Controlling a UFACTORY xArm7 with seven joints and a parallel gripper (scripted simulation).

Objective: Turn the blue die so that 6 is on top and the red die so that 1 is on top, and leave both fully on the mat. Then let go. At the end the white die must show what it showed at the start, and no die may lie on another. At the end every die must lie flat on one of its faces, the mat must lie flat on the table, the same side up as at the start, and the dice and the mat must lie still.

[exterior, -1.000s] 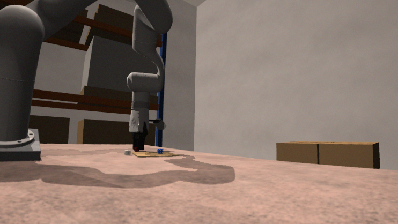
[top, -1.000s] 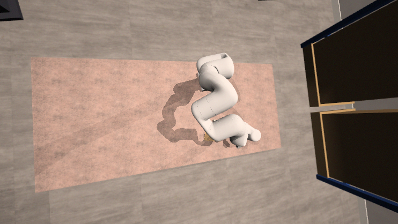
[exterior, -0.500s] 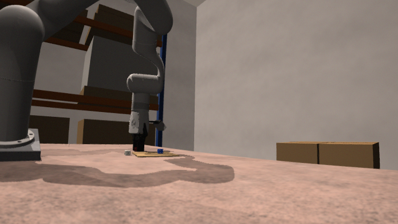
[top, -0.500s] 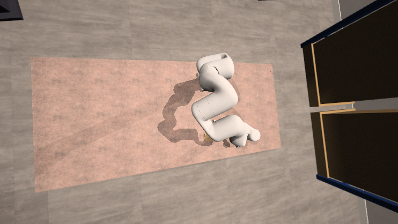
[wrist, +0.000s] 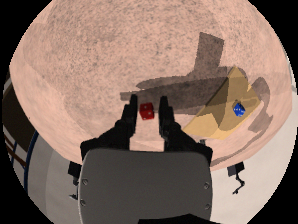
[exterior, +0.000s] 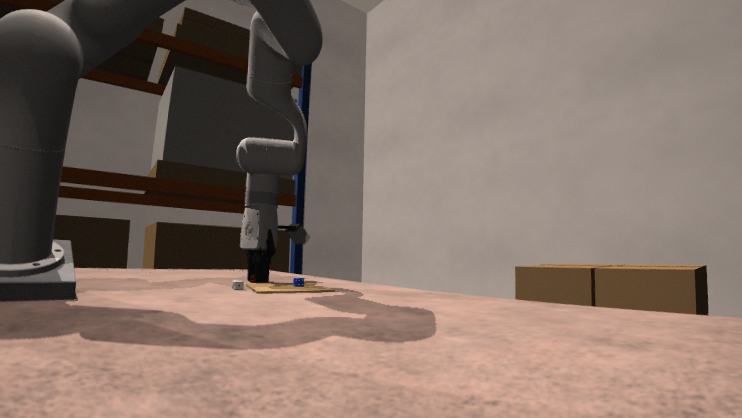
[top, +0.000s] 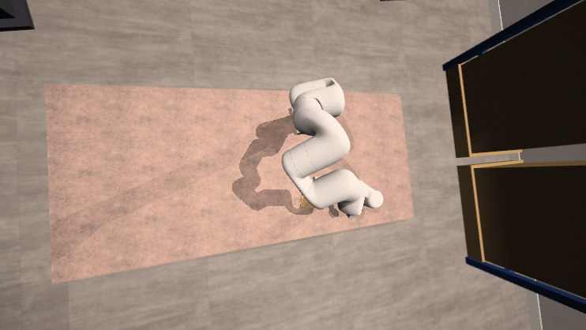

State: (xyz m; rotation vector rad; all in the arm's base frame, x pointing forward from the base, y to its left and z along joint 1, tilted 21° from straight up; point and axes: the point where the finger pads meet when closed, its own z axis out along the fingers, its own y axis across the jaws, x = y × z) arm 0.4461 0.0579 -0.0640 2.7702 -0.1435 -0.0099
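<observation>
From the exterior camera, you have the white die [exterior: 237, 284] on the tabletop [top: 163, 147] [exterior: 363, 373] [wrist: 95, 60], near the tan mat [top: 305, 201] [exterior: 272, 289] [wrist: 210, 127], which bears the blue, white-pipped die [exterior: 298, 281] [wrist: 239, 109]. Your fingers [exterior: 264, 267] stand partly open around the red die [exterior: 253, 278] [wrist: 146, 111], off the mat, with gaps either side. The mark [exterior: 249, 230] above is unreadable; behind, cardboard boxes [exterior: 207, 246] hide their contents.
</observation>
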